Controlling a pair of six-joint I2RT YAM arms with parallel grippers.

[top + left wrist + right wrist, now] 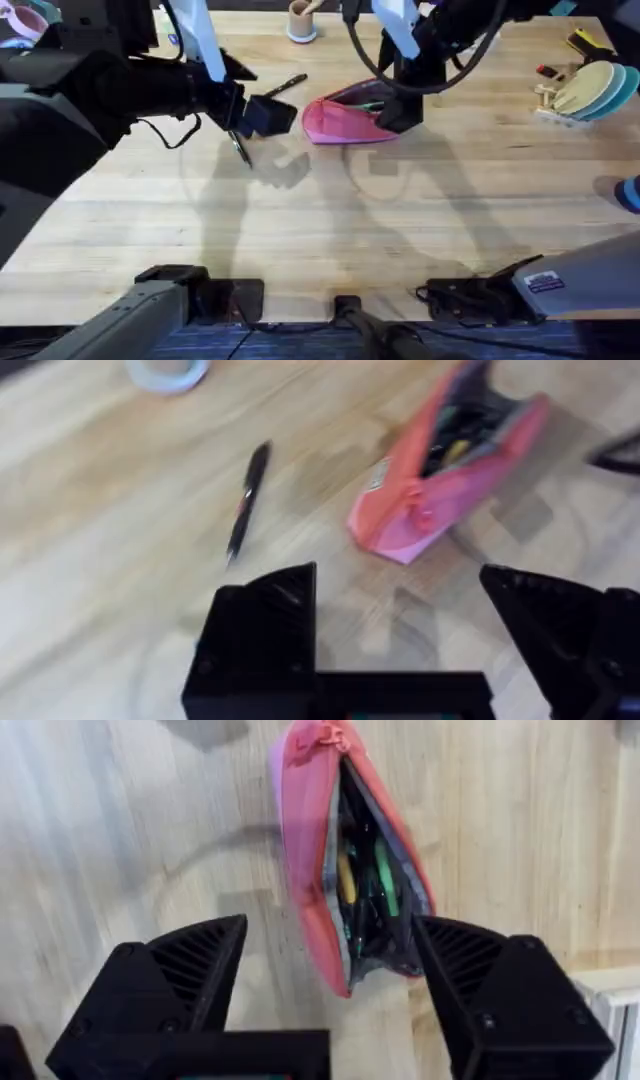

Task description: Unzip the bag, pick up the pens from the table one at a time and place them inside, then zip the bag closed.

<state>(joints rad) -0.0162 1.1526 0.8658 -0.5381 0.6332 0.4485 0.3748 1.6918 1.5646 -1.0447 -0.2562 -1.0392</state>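
Note:
The pink bag (340,122) lies unzipped on the table (320,230), far centre. In the right wrist view the bag (305,870) gapes, with yellow and green pens (362,885) inside. My right gripper (397,112) is open and hovers well above the bag's right end; the right gripper (328,925) has no fabric between its fingers. My left gripper (268,115) hovers open and empty just left of the bag. A black pen (285,85) lies beyond it, and that pen (247,500) shows ahead of the left gripper (395,585). Another dark pen (240,148) lies below it.
A white rack with pastel plates (585,90) stands at the far right, and a yellow-and-black object (585,42) lies behind it. A small round holder (300,22) sits at the back edge. A blue thing (630,192) pokes in at the right edge.

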